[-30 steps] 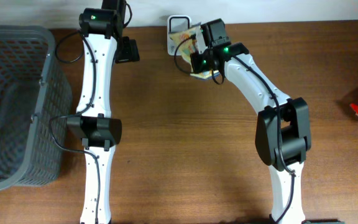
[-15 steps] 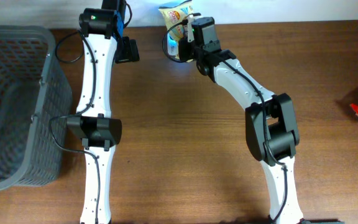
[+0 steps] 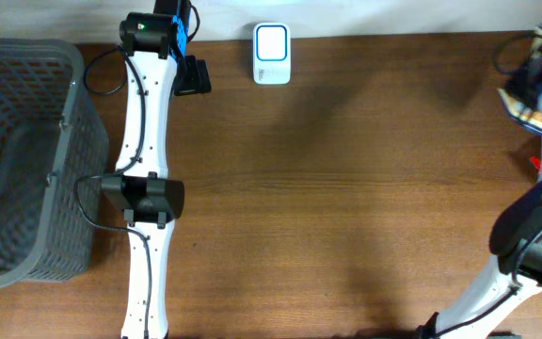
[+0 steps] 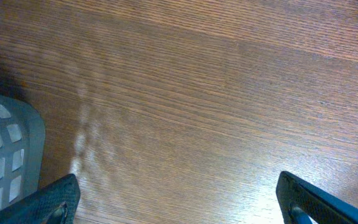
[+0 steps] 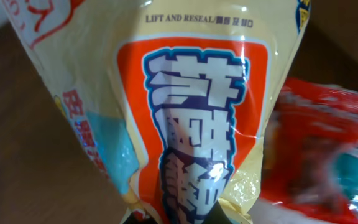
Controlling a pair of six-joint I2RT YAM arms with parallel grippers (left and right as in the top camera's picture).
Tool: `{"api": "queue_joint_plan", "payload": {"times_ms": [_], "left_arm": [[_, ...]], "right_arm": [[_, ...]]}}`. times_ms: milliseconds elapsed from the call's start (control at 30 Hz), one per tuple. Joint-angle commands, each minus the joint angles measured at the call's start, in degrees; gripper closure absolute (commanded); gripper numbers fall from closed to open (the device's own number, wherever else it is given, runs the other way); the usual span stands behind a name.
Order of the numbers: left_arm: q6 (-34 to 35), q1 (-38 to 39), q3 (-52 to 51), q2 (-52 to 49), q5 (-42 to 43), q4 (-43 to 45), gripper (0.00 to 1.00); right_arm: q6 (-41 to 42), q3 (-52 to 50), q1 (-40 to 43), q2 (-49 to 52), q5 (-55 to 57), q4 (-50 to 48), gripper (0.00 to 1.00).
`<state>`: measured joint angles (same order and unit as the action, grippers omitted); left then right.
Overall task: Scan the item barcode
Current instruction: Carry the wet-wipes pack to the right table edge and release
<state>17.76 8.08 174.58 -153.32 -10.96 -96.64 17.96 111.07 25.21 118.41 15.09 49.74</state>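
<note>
- Change noted: a second ago the snack bag (image 5: 191, 124) was held over the white scanner (image 3: 271, 54) at the far edge of the surface (image 3: 346, 188). Half a second ago it was still held right over it. Now the right arm has been swung across to the right edge, well apart from the scanner, whose face is left uncovered.
- Meaning for the task: the pass over the scanner is judged to be finished and the bag is being carried off. Whether the code was read cannot be told.
- Right end effector (image 3: 536, 73): closed almost completely, with the thin film of the bag pinched between the fingers. The fingers themselves are barely seen past the bag in the wrist view.
- Left end effector (image 3: 193, 77): spread fully wide with nothing held, parked over bare wood near the far edge, between the grey basket (image 3: 26, 160) and the scanner.
- Bag location: in the air at the right edge, filling the right wrist view. A red packet (image 5: 319, 149) is seen blurred behind it.
- Bag appearance: glossy yellow film, creased and glinting. An orange panel carries large white characters outlined in blue. "LIFT AND RESEAL" is printed near the top, and a pale blue patch lies on the left.
- No barcode is seen on the face turned to the wrist camera.
</note>
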Motion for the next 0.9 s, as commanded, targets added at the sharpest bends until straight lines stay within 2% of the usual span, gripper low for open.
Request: {"api": "queue_joint_plan", "payload": {"times_ms": [0,100,133,167,233,267,367,400,467,533,633,700,800,867], "left_arm": [[0.17,0.02,-0.13,-0.11,0.20,-0.09,0.01],[0.17,0.00,-0.13,-0.11,0.20,-0.09,0.01],[0.17,0.00,-0.13,-0.11,0.20,-0.09,0.01],[0.17,0.00,-0.13,-0.11,0.20,-0.09,0.01],[0.17,0.00,-0.13,-0.11,0.20,-0.09,0.01],[0.17,0.00,-0.13,-0.11,0.20,-0.09,0.01],[0.17,0.00,-0.13,-0.11,0.20,-0.09,0.01],[0.17,0.02,-0.13,-0.11,0.20,-0.09,0.01],[0.17,0.04,-0.13,-0.11,0.20,-0.09,0.01],[0.17,0.04,-0.13,-0.11,0.20,-0.09,0.01],[0.17,0.04,-0.13,-0.11,0.20,-0.09,0.01],[0.17,0.04,-0.13,-0.11,0.20,-0.07,0.01],[0.17,0.04,-0.13,-0.11,0.20,-0.09,0.01],[0.17,0.07,-0.13,-0.11,0.20,-0.09,0.01]], "right_arm": [[1.20,-1.25,5.18,1.86,-1.16,-0.48,0.96],[1.16,-1.27,8.24,5.53,-2.19,-3.52,0.95],[1.18,-1.27,8.24,5.97,-2.62,-4.39,0.90],[1.14,-1.25,8.24,5.99,-2.60,-4.70,0.70],[0.96,-1.25,8.26,5.44,-2.62,-2.86,0.14],[0.96,-1.22,8.24,4.24,-2.64,-1.86,0.02],[0.98,-1.22,8.24,-5.88,-2.67,2.43,0.02],[0.98,-1.22,8.22,-10.36,-3.15,6.29,0.02],[-0.50,-1.25,8.20,-18.21,-11.02,17.68,0.02],[-14.71,-1.25,8.20,-24.04,-20.26,24.02,0.02],[-19.93,-1.57,8.17,-31.61,-32.22,34.10,0.02],[-23.76,-8.09,8.20,-41.72,-35.85,34.95,0.01],[-23.50,-24.48,8.20,-58.71,-40.04,34.97,0.02],[-23.50,-32.37,8.20,-65.83,-40.59,35.04,0.02]]}}
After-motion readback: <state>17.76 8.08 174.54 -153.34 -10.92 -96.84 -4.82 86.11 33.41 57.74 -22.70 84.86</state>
